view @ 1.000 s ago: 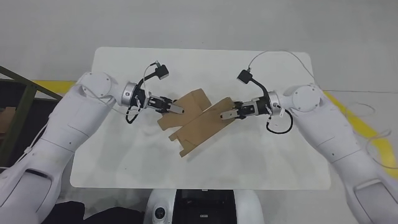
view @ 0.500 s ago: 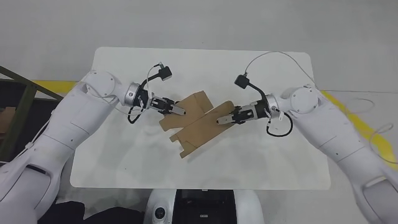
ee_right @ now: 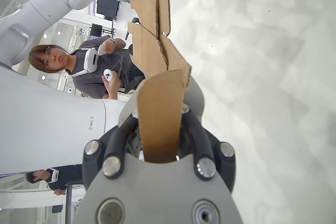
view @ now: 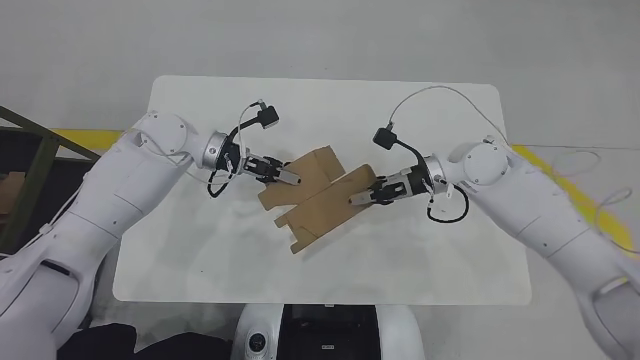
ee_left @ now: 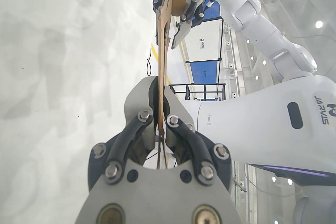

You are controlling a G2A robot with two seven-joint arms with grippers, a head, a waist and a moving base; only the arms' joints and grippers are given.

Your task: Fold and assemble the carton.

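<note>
A flattened brown carton (view: pixel 318 196) is held slanted in the air above mid-table, its flaps spread out. My left gripper (view: pixel 285 174) is at the carton's back-left edge, shut on it. In the left wrist view the cardboard (ee_left: pixel 162 57) runs edge-on out of the left gripper (ee_left: pixel 158 89). My right gripper (view: pixel 358 199) is at the carton's right edge. In the right wrist view a bent flap (ee_right: pixel 160 114) lies face-on between the spread fingers (ee_right: pixel 196 93) of the right gripper (ee_right: pixel 161 97). Far off in the left wrist view, one finger of the right gripper (ee_left: pixel 169 36) stands apart from the panel.
The white table (view: pixel 200 250) has bare surface on all sides of the carton. A thin cable (view: pixel 440 90) loops above the right arm. A dark rack (view: pixel 20 160) stands off the table's left side.
My right gripper has shifted along the carton's right edge, toward the front and slightly left. The left gripper and the carton have hardly moved.
</note>
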